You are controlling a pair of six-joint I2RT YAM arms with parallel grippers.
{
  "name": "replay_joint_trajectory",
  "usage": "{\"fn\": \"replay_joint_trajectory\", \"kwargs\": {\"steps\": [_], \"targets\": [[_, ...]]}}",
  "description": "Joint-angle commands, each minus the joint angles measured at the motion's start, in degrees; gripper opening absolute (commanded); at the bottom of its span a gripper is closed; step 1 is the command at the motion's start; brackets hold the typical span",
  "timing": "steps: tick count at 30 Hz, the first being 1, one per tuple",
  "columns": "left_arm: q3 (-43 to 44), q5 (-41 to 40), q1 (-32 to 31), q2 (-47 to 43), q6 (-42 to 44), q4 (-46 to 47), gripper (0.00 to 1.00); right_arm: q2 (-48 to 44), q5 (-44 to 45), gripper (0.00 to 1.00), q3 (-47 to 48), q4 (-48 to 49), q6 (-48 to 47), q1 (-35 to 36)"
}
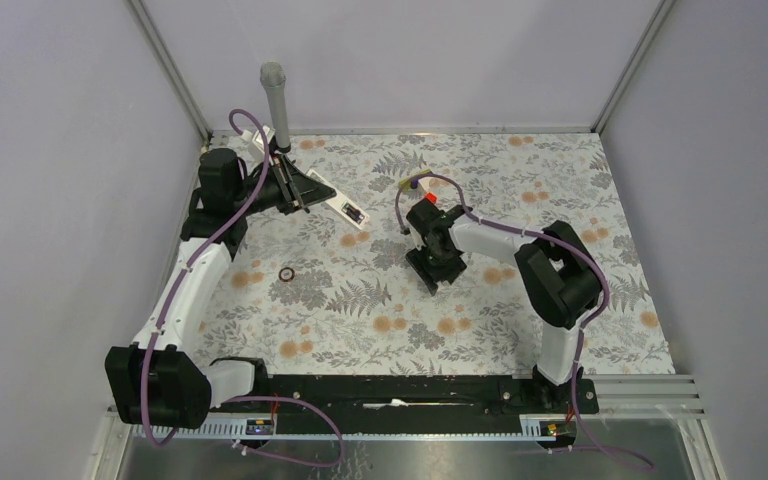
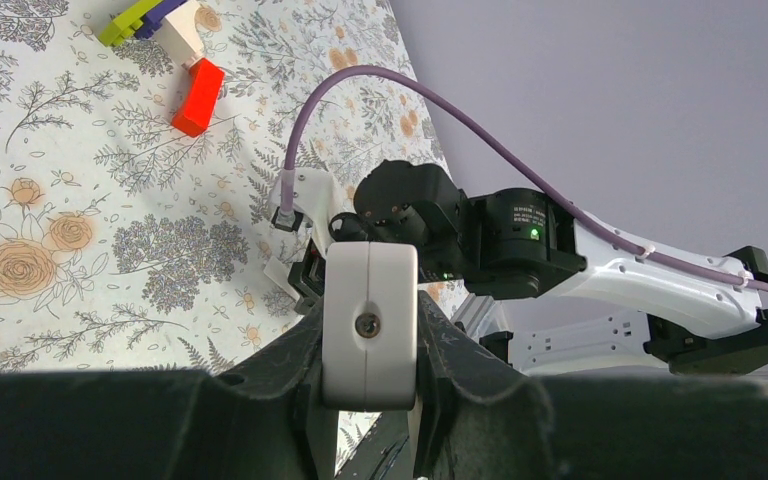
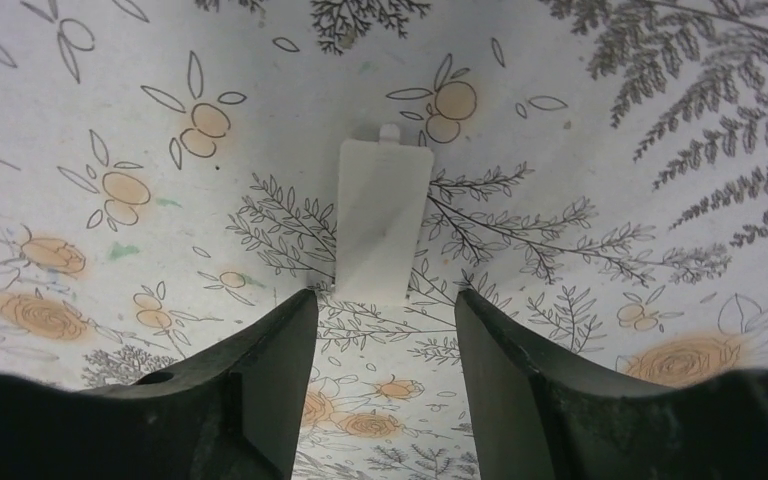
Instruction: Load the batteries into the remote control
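My left gripper (image 1: 308, 192) is shut on the remote control (image 1: 350, 211), a slim white bar that sticks out to the right above the mat at the back left. In the left wrist view the remote's white end (image 2: 368, 325), with a small screw in it, is clamped between the two dark fingers. My right gripper (image 1: 437, 268) hangs low over the middle of the mat, open and holding nothing. A flat white cover piece (image 3: 382, 215) lies on the mat just beyond its fingertips (image 3: 296, 310). The batteries show as a dark patch near the remote's far end in the top external view.
A small dark ring (image 1: 286, 274) lies on the mat left of centre. A red block (image 2: 198, 96) and a yellow, blue and white piece (image 2: 155, 20) lie near the back, by the right arm's wrist. A grey post (image 1: 276, 100) stands at the back left corner.
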Motion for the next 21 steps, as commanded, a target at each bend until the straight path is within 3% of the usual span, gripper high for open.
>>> {"fn": "replay_joint_trajectory", "kwargs": {"steps": [1,16,21], "targets": [[0.1,0.6,0.3,-1.6,0.0,3.9,0.00,-1.5,6.1,0.59,-2.8,1.5,8.5,1.7],[-0.4,0.5,0.4,-2.3,0.1,3.8,0.00,0.5,8.2,0.44,-2.1,2.6,11.9,3.7],[-0.5,0.5,0.4,-2.4,0.1,3.9,0.00,0.8,9.0,0.51,-1.8,2.7,12.2,3.7]]}}
